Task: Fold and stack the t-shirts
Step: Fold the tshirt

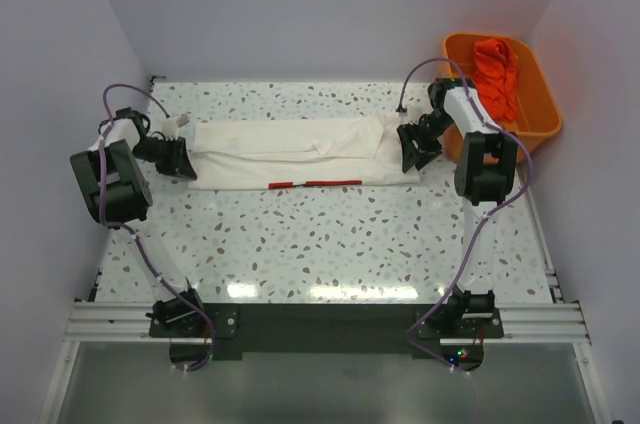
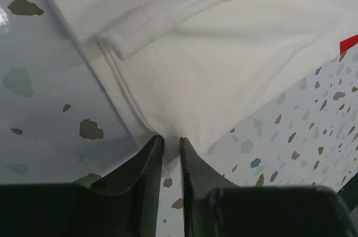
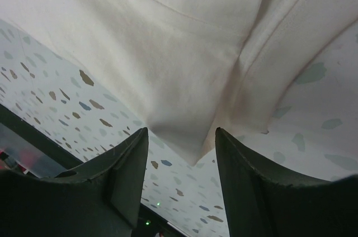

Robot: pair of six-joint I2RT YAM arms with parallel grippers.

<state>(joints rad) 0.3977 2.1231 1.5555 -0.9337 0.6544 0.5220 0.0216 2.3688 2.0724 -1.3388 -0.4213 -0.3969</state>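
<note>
A white t-shirt (image 1: 290, 152) lies folded into a long strip across the far half of the table, with a thin line of red print (image 1: 315, 184) along its near edge. My left gripper (image 1: 188, 166) is at the strip's left end, closing on the shirt's near-left corner. In the left wrist view the fingers (image 2: 170, 139) are closing around the white cloth (image 2: 224, 64). My right gripper (image 1: 408, 159) is at the right end. In the right wrist view its jaws (image 3: 182, 132) stand partly open on either side of a corner of the shirt (image 3: 184, 41), not gripping it.
An orange plastic tub (image 1: 535, 104) stands at the back right, just behind my right arm, with crumpled orange-red cloth (image 1: 497, 69) in it. Speckled tabletop (image 1: 320, 244) stretches between the shirt and the arm bases. Walls close in on both sides.
</note>
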